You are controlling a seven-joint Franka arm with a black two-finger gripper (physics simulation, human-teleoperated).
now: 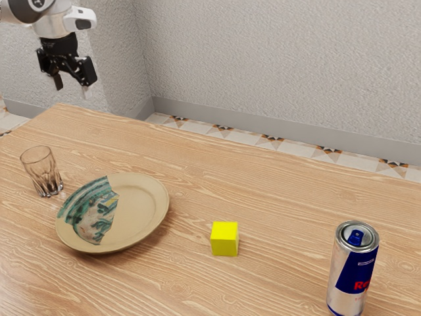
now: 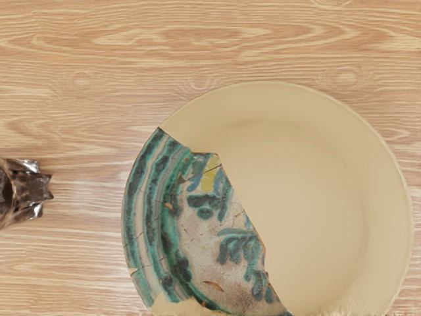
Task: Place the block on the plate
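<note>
Yellow cube (image 1: 224, 239) is sitting on wooden table (image 1: 283, 204) near patterned plate (image 1: 141, 205), probably light and stiff, opposite side faces likely offering best hold. Black two-finger gripper (image 1: 71, 87) is hanging empty, fingers apart.

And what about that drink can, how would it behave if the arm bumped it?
The can stands upright, taller than it is wide, so a push near its top would probably tip it. Its side is round, so once down it would likely roll. The shiny surface looks like metal and might be a bit slippery; how full it is, I can't tell.
</note>
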